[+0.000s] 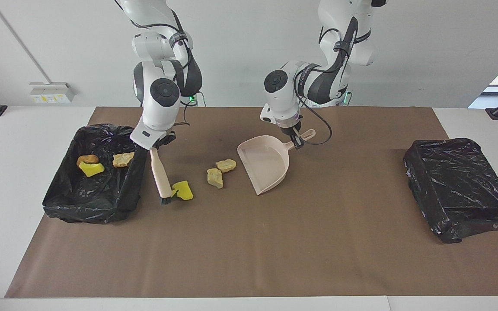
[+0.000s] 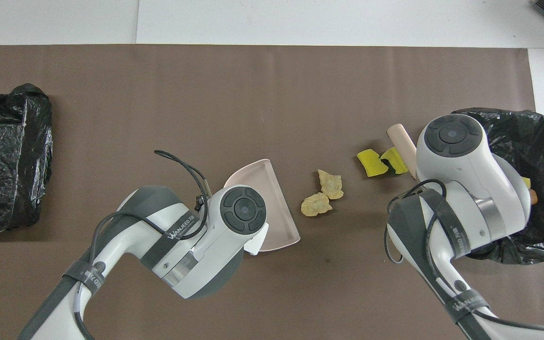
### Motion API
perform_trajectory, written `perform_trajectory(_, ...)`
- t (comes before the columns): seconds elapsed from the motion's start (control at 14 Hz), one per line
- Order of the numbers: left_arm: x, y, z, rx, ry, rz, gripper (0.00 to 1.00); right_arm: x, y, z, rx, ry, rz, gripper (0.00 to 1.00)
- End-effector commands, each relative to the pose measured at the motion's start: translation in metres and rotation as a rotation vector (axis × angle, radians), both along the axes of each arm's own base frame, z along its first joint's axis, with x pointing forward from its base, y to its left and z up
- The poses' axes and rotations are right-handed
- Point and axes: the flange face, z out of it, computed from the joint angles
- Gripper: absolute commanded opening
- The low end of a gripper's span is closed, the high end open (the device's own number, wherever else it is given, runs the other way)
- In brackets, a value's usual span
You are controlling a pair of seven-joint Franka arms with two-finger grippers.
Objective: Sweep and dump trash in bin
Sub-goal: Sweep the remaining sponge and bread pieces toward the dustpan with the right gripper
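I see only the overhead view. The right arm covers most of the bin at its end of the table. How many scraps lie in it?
Observer: Three scraps lie in that bin: two tan-orange and one yellow.
Operator: Is the brush down?
Observer: No. The right gripper holds the brush tilted, bristles off the mat beside the yellow scraps.
Operator: What holds the dustpan?
Observer: The left gripper is shut on the handle of the dustpan.
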Motion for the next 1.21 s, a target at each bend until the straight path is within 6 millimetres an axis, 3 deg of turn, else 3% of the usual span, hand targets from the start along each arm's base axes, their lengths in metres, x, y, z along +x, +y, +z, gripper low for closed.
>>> perform_trajectory(0.0,-0.009,0.006,-0.002,0.009,-0.012,-0.028,0.00,-0.002,-0.011,-0.024,-0.021,-0.026,-0.042,0.00)
perform_trajectory(0.29,-0.009,0.006,-0.002,0.008,-0.013,-0.028,0.00,-0.003,-0.003,-0.038,0.066,-0.013,-0.119,0.00)
perform_trajectory(0.79,-0.008,0.006,-0.001,0.004,-0.016,-0.028,0.00,-0.029,0.088,-0.034,0.455,0.122,-0.195,0.00)
perform_trajectory(0.93,-0.008,0.007,-0.001,0.004,-0.016,-0.026,0.00,-0.031,0.105,-0.019,0.496,0.157,-0.215,0.00)
perform_trajectory(1.14,-0.007,0.008,-0.001,0.004,-0.016,-0.025,0.00,-0.027,0.083,0.017,0.398,0.138,-0.188,0.00)
